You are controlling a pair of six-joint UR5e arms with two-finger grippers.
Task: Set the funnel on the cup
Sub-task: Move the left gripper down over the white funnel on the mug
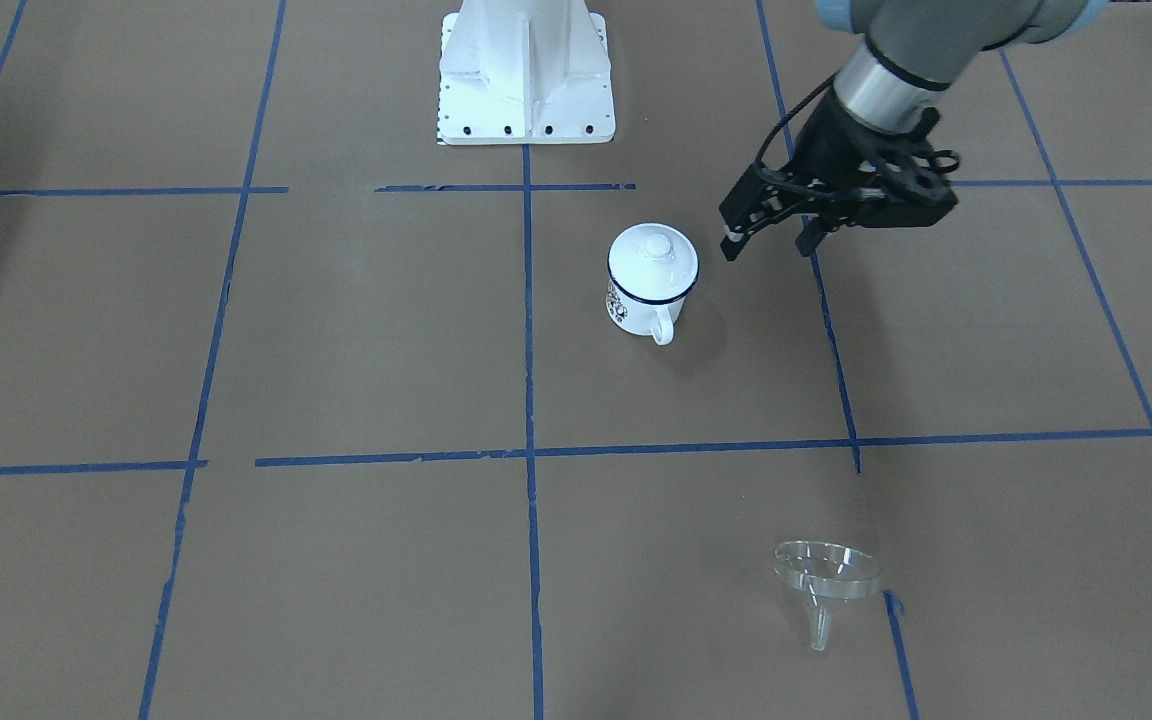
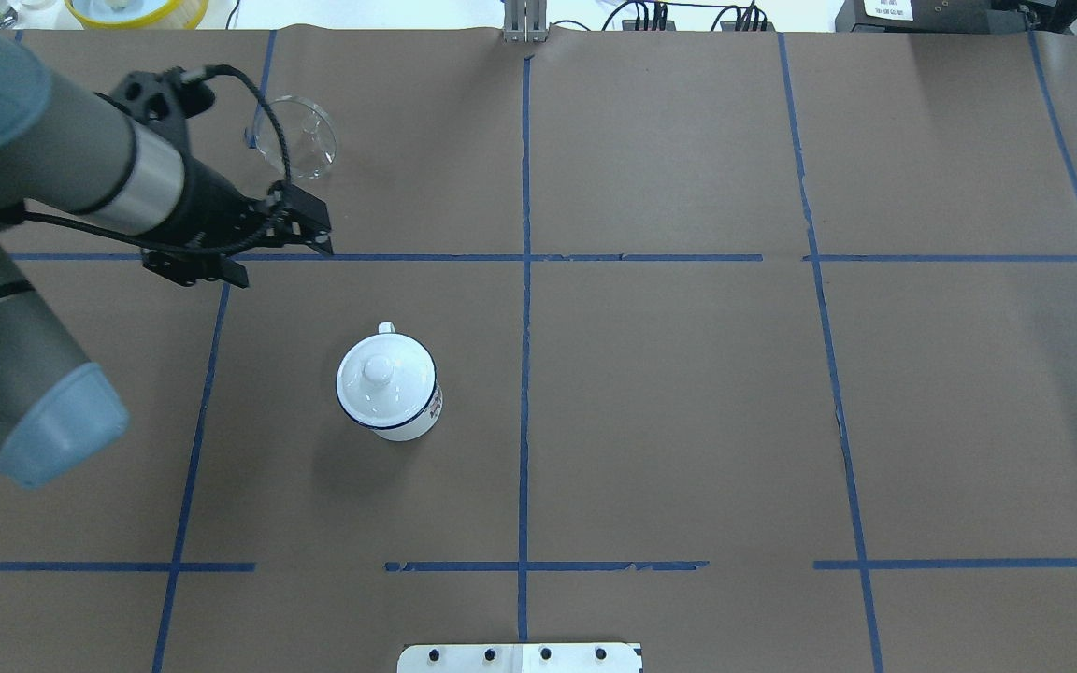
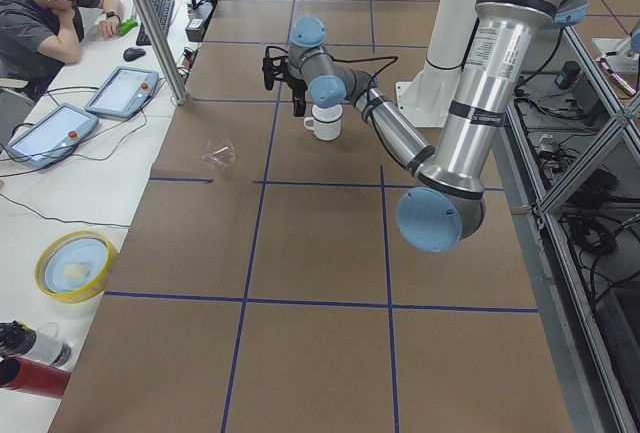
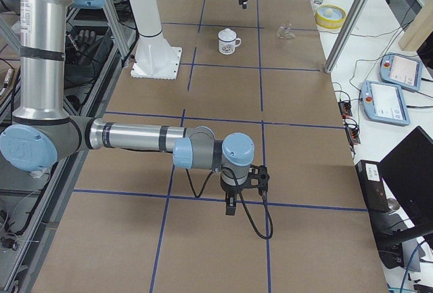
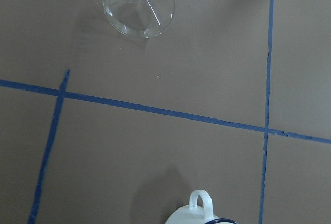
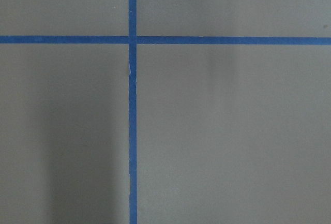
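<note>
Left tool (image 1: pixel 768 247) hovered empty, fingers apart, near the mug (image 1: pixel 636 306) wearing its lid (image 1: pixel 653 252); the funnel (image 1: pixel 827 575) lay well apart. Right tool (image 4: pixel 231 209): state could not be told.

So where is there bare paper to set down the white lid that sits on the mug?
Bare: every square right of the centre blue tape line in the overhead view, and the strip between the lidded white enamel mug and the white base plate. Crowded: the far left, where the clear plastic funnel lies near the left gripper, fingers open.
</note>
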